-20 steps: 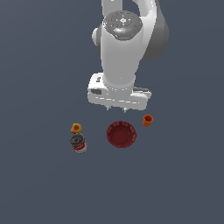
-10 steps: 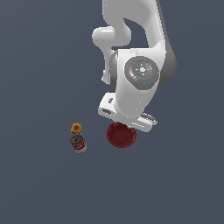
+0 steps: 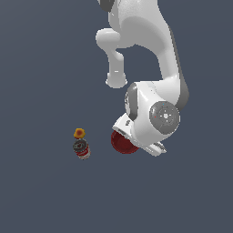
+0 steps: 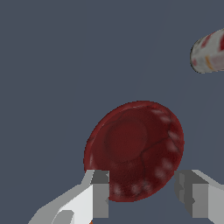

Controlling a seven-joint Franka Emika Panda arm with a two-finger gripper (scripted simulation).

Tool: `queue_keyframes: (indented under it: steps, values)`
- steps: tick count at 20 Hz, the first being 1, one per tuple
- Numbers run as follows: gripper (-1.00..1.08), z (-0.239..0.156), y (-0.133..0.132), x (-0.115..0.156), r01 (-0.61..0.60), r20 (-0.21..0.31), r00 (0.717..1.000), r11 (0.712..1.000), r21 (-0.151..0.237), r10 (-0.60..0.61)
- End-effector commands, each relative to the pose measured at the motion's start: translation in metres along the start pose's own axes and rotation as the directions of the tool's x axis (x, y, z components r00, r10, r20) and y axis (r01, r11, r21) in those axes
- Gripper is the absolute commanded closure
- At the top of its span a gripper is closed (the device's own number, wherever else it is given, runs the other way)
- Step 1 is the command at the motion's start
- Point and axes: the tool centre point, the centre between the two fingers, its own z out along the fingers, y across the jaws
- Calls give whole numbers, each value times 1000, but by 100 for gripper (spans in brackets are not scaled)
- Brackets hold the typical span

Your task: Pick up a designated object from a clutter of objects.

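Hovering over the red bowl (image 4: pixel 133 151), the open pincer (image 4: pixel 144 192) straddles its rim; a can (image 3: pixel 82 149) stands well apart

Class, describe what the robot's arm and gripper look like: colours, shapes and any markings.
The arm is glossy white, built of rounded segments with grey bands at the joints and a grey round cap near the wrist. The gripper has blocky white jaws with dark grey inner pads. No cables show.

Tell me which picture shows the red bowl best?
The wrist view. There the red bowl shows almost whole, with its ribbed inside, and the gripper fingers stand apart at its near rim. In the exterior view the arm covers most of the bowl; only part of it peeks out.
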Motion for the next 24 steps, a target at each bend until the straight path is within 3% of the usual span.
queue_keyframes:
  steps: [1,12,24]
  values:
    - [-20,15,-12,2,-51,2,999,998,-25,51]
    - [-20,61,-43,6,-189,-11,982,977,-99,189]
    - [-20,75,-47,5,-210,-16,978,971,-111,210]
